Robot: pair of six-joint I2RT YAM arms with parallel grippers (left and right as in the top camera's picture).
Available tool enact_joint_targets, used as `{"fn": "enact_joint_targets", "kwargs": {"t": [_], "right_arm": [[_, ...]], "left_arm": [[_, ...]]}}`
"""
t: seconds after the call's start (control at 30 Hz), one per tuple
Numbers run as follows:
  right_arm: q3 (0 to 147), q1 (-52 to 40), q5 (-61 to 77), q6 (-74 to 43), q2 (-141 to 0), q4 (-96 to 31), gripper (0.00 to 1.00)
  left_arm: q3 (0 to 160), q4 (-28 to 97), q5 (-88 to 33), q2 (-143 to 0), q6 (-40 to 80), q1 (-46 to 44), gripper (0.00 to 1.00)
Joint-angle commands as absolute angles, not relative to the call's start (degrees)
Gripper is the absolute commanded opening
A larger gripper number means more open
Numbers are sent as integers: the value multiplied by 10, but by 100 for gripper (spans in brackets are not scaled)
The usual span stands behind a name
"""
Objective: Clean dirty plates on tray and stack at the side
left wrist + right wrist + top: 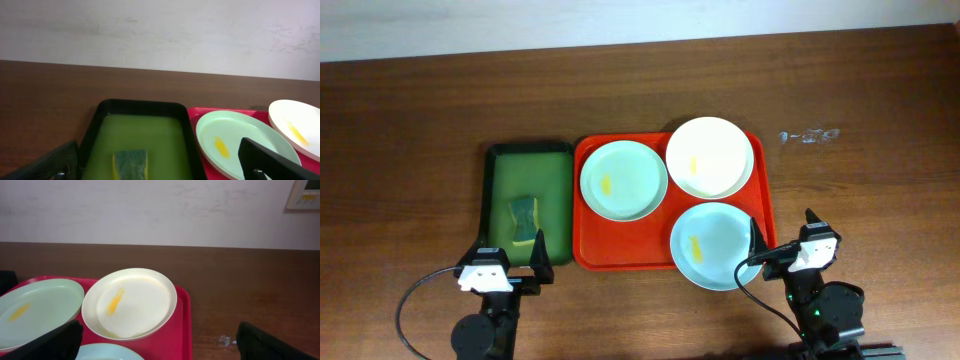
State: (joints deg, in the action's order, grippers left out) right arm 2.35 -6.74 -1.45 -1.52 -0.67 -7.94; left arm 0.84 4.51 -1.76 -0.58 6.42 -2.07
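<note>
Three plates lie on the red tray (590, 242), each with a yellow smear: a pale green plate (623, 180) at its left, a cream-white plate (710, 157) at the back right and a pale blue plate (715, 245) at the front right, overhanging the rim. My left gripper (510, 250) stands open at the near end of the green tray, empty. In the left wrist view the sponge (131, 164) lies between its fingers (270, 160). My right gripper (782, 228) stands open and empty beside the pale blue plate, at the red tray's right front corner; its view shows the cream-white plate (130, 302) ahead.
A dark green tray (548, 175) with greenish liquid holds a yellow-green sponge (525, 218), directly left of the red tray. A small wet or shiny smear (808, 135) marks the wooden table right of the red tray. A white wall runs along the back.
</note>
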Motion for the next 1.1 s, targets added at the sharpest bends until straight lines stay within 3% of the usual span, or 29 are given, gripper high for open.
{"fn": "enact_joint_targets", "kwargs": {"t": [0.0,0.33,0.43,0.57,0.67,0.8,0.93,1.07], "right_arm": [[21,-63,-22,-18,-3,-84,98],[21,-63,-21,-18,-3,-84,98],[21,-63,-22,-18,-3,-84,98],[58,-63,15,-96,-4,-120,98],[173,-63,43,-100,-27,-211,98],[394,-63,73,-100,-210,-316,98],[606,-63,150,-100,-475,-519,98],[672,-63,239,-100,-662,-575,98]], "left_arm": [[5,44,-28,-4,55,-17,99],[5,40,-17,-4,55,-17,99],[9,50,-63,-9,55,-17,99],[123,209,-67,-62,55,-17,99],[276,309,-67,-193,54,-17,99],[448,412,-136,-389,54,-17,99],[538,498,-138,-513,54,-17,99],[597,513,-185,-621,54,-17,99]]}}
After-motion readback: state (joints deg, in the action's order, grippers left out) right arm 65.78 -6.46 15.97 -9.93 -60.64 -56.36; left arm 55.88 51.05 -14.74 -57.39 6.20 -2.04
